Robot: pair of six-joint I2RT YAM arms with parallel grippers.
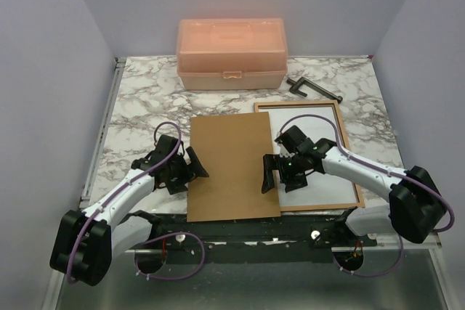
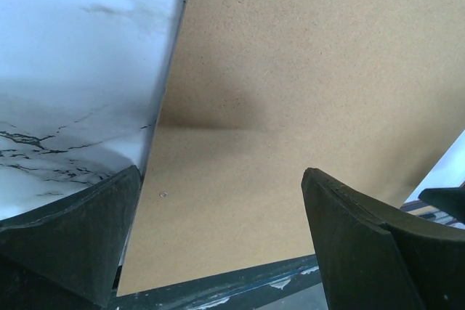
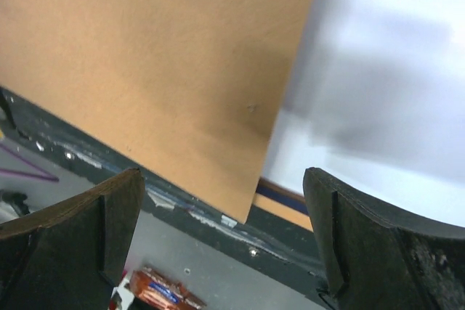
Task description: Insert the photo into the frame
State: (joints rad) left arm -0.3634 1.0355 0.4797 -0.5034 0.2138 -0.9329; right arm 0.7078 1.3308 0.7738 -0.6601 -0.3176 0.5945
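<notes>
While wide apart and empty, left gripper (image 1: 196, 170) and right gripper (image 1: 269, 175) at opposite sides of the backing board (image 1: 232, 168)

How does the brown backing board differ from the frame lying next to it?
The backing board is a plain solid brown sheet; the frame is a thin tan border around a white sheet, seemingly the photo face down. The board lies mid-table, uncovered; the frame lies to its right, its left edge under the board. Both are flat, similar-sized rectangles on the marble table.
</notes>
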